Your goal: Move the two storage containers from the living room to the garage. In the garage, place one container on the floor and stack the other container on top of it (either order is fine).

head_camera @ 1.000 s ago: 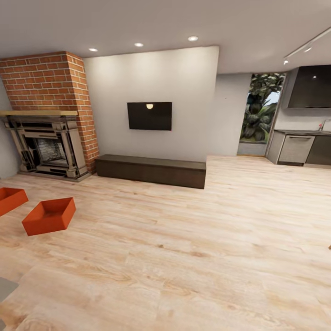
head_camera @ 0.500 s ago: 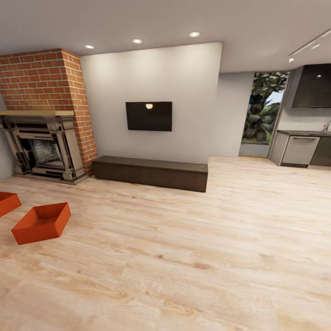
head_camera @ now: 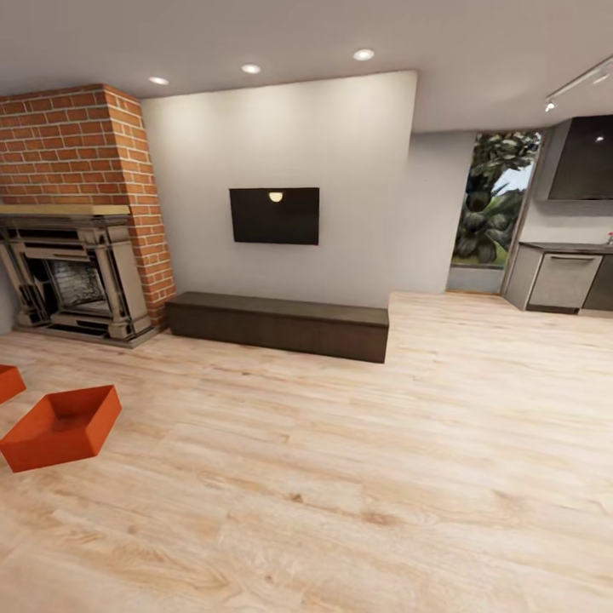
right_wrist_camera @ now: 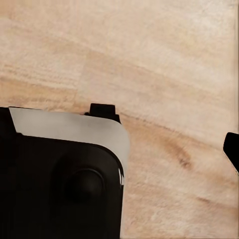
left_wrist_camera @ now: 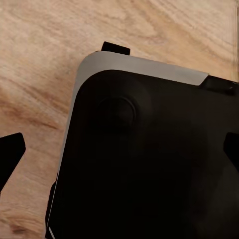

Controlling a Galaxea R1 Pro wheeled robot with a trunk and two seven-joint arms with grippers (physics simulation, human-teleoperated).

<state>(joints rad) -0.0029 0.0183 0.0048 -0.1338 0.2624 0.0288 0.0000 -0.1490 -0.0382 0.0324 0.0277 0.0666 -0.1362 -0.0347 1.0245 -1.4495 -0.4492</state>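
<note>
Pincer [left_wrist_camera: 119, 154] spread seemingly wide over the robot's base [left_wrist_camera: 149, 164]; storage container [head_camera: 60, 426] sits near fireplace [head_camera: 72, 277].

At the left edge of my head view, 1 orange bin [head_camera: 7, 382] is cut off, only a corner showing. At the right edge the kitchen counter [head_camera: 569, 249] runs out of frame. In both wrist views my fingertips [left_wrist_camera: 9, 154] [right_wrist_camera: 232, 145] are clipped dark slivers, so I can't judge their spread.
</note>
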